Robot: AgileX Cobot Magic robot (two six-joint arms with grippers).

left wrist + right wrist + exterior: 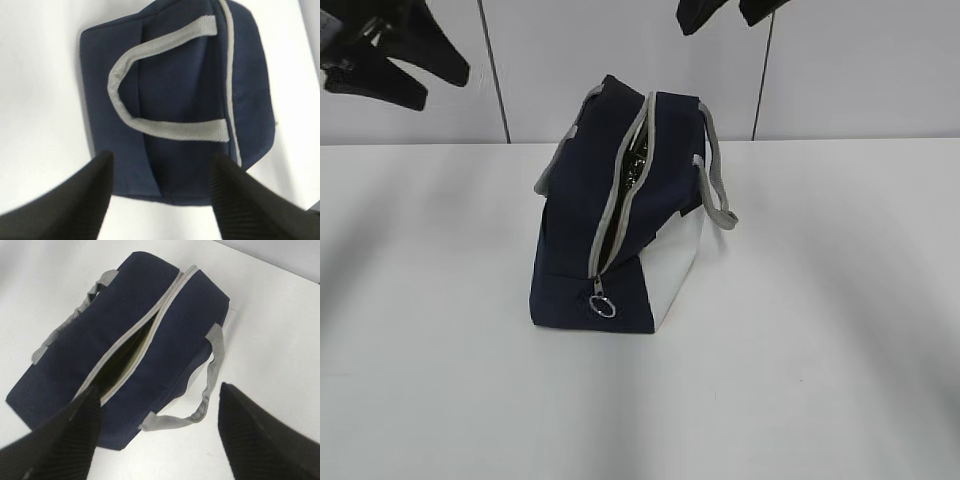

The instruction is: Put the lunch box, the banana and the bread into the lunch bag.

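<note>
The lunch bag (570, 200) stands in the middle of the white table, navy with a white lower panel. Its grey zipper is partly open along the top, and the ring pull (604, 306) hangs at the near end. Through the slit a pale greenish surface (131, 356) shows; I cannot tell what it is. The lunch box, the banana and the bread are hidden or out of view. My left gripper (445, 88) hangs high at the upper left, open and empty. My right gripper (720, 22) is high above the bag, open too. Both wrist views look down on the lunch bag (175, 85) (165, 350).
A grey strap handle (715, 180) droops off the bag's right side, and another handle (150, 125) lies flat on its left face. The white table (820, 350) runs back to a pale panelled wall (860, 70).
</note>
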